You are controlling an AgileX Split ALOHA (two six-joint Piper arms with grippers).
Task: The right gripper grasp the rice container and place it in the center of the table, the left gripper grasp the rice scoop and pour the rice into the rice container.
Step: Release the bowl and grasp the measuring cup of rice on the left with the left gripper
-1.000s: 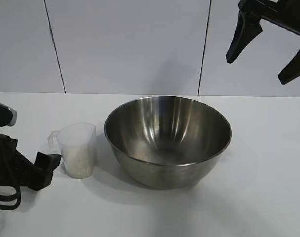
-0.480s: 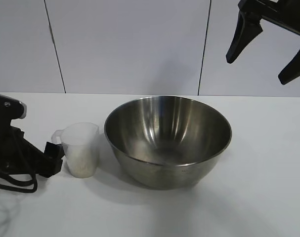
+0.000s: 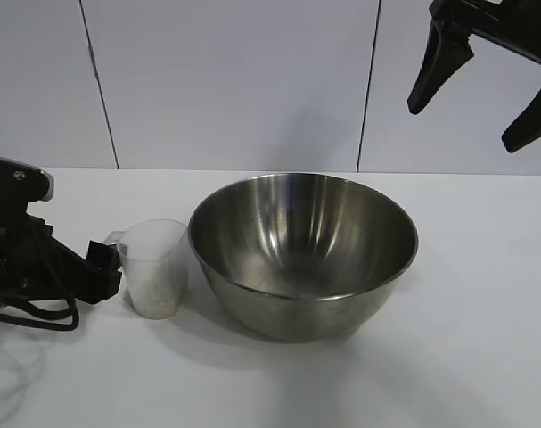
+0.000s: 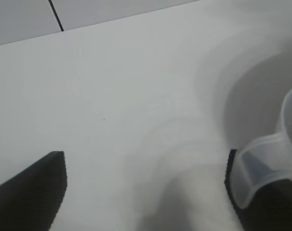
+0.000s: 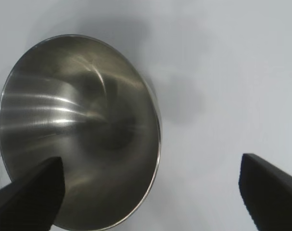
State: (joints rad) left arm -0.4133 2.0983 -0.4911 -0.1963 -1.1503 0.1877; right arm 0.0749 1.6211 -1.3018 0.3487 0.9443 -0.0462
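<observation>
Rice scoop (image 3: 156, 267) stood on the white desk (image 3: 484, 294), holding rice (image 3: 157, 290) in its lower part, just left of the rice container (image 3: 303, 254) and very near or touching its wall, cannot tell which. Container already sat mid-desk, empty. Left gripper (image 3: 105, 267) was level at the scoop's handle side, fingers apart; wrist view showed 1 finger (image 4: 32, 190) well off to one side and the handle (image 4: 261, 166) against the other finger, so not centred. Risk, judged: closing off-centre could shove or tip the light scoop and spill grains, or pinch only the thin handle loop and let it swivel on lifting. Steel wall beside the scoop left little room on that side. Right gripper (image 3: 475, 85) hung high above the container's right, jaws wide, nothing held, out of the way.
</observation>
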